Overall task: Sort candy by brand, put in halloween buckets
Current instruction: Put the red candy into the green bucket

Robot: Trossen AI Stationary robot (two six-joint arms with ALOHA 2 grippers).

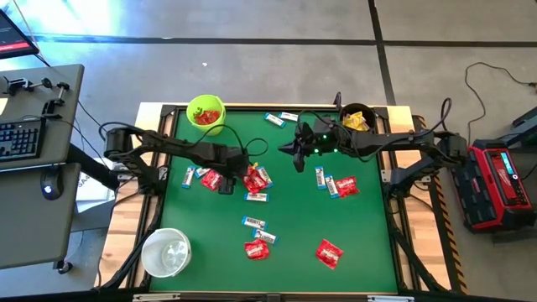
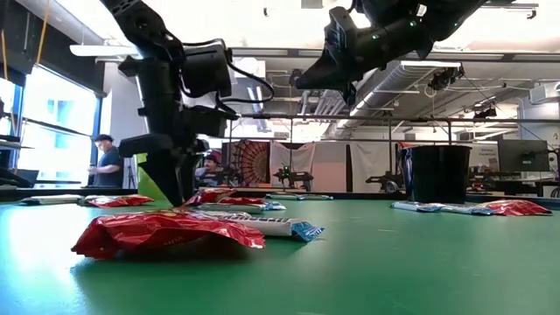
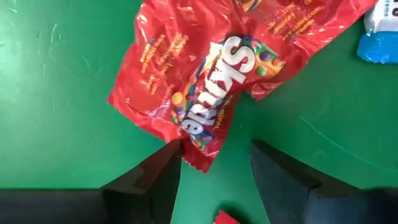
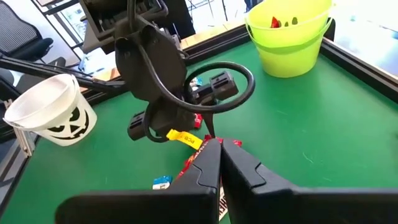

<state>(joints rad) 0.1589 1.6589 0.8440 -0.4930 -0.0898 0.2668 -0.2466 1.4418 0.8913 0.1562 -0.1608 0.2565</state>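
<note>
A red candy packet [image 3: 205,74] lies flat on the green table [image 1: 369,243], left of the middle [image 1: 211,179]. My left gripper [image 3: 214,158] points down over it, open, its two fingers either side of the packet's nearest corner. I see no touch. My right gripper [image 4: 219,152] hangs shut and empty high over the table's middle [image 1: 298,155]. The lime green bucket [image 1: 205,113] stands at the far left with red packets inside. A black bucket [image 1: 357,117] at the far right holds yellow packets, and the white bucket [image 1: 166,252] stands at the near left.
More red packets [image 1: 256,179] [image 1: 344,186] [image 1: 329,253] and white-and-blue bars [image 1: 253,223] [image 1: 320,176] [image 1: 275,120] are scattered over the green table. One bar [image 3: 379,31] lies close beside the packet under my left gripper. People show in the room beyond the table.
</note>
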